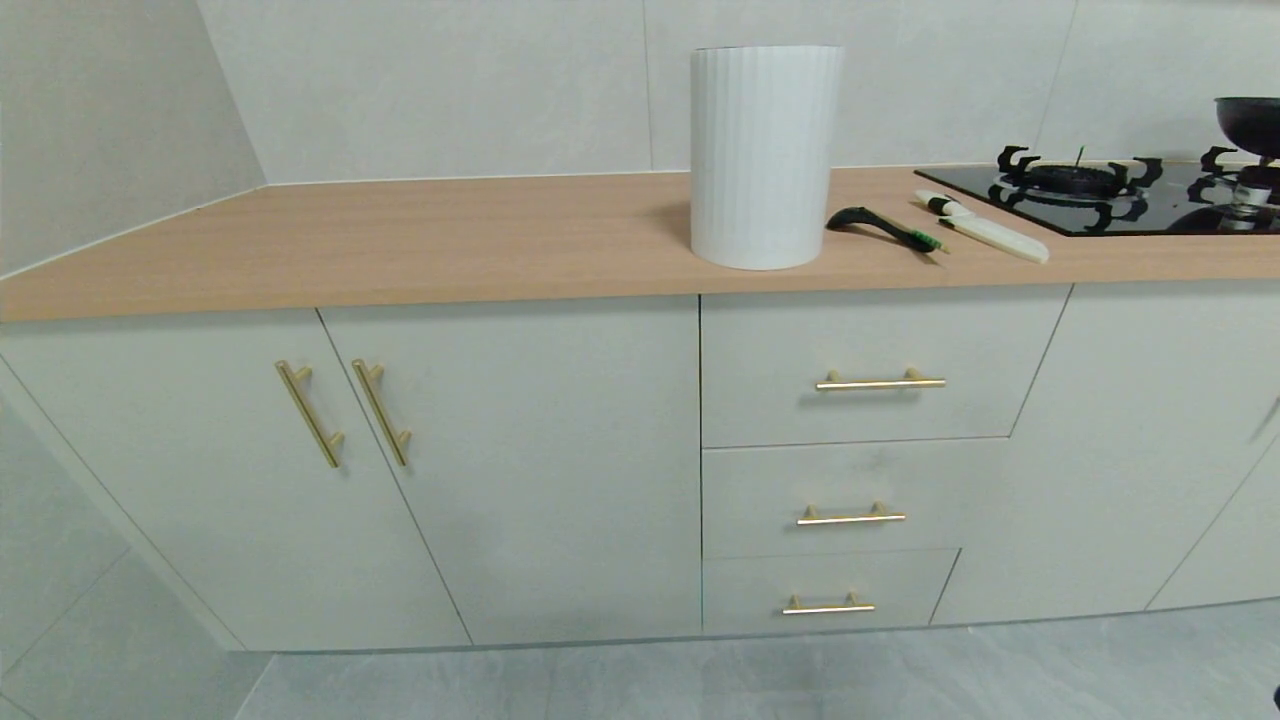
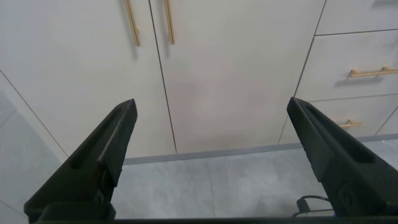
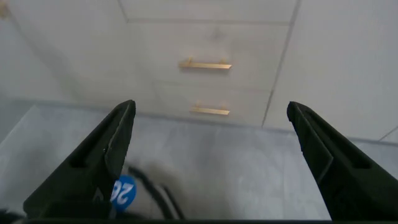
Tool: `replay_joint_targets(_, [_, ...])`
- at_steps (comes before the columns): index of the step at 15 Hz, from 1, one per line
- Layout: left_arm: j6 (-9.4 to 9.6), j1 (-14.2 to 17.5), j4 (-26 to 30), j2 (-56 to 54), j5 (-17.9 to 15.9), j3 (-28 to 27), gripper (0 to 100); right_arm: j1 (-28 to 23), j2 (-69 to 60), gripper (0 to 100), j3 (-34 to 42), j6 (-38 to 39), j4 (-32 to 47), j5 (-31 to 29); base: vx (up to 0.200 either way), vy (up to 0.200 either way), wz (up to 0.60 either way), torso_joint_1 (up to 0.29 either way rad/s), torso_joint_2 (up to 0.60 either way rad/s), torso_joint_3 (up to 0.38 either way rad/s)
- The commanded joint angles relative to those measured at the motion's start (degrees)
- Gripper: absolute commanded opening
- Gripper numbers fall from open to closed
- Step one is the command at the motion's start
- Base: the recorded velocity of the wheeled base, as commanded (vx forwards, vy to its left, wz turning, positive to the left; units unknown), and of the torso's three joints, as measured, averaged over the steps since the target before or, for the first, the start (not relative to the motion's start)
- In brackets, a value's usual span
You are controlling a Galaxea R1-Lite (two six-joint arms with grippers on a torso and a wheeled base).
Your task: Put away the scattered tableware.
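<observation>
On the wooden countertop (image 1: 400,240) stands a tall white ribbed holder (image 1: 764,155). Just to its right lie a black-handled utensil (image 1: 882,227) and a white knife, near the stove. My left gripper (image 2: 211,106) is open, held low and facing the cabinet doors (image 2: 224,68) with nothing between its fingers. My right gripper (image 3: 211,109) is also open and empty, down near the floor in front of the lower drawers (image 3: 208,65).
A black gas hob (image 1: 1110,195) with a dark pot (image 1: 1250,125) sits at the counter's right end. Below are two cabinet doors with gold handles (image 1: 340,410) and three shut drawers (image 1: 860,450). Grey tiled floor (image 1: 700,680) runs in front.
</observation>
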Motion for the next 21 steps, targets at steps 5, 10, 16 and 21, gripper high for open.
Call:
replay_joint_targets(5, [0.01, 0.0, 0.0, 0.1, 0.0, 0.0, 100, 6.7, 33.8, 100, -18.6, -0.1, -1.0, 0.1, 0.000, 0.000, 0.00, 0.000, 0.00, 0.000])
replay_joint_targets(10, [0.01, 0.0, 0.0, 0.1, 0.0, 0.0, 100, 7.2, 53.5, 100, -29.7, -0.3, -3.5, -0.3, 0.000, 0.000, 0.00, 0.000, 0.00, 0.000])
replay_joint_targets(16, [0.01, 0.0, 0.0, 0.1, 0.0, 0.0, 100, 10.8, 68.6, 100, -27.9, -0.4, -12.8, -3.5, 0.000, 0.000, 0.00, 0.000, 0.00, 0.000])
replay_joint_targets(21, [0.01, 0.0, 0.0, 0.1, 0.0, 0.0, 100, 11.3, 77.2, 100, -26.9, 0.0, -22.3, -7.4, 0.000, 0.000, 0.00, 0.000, 0.00, 0.000])
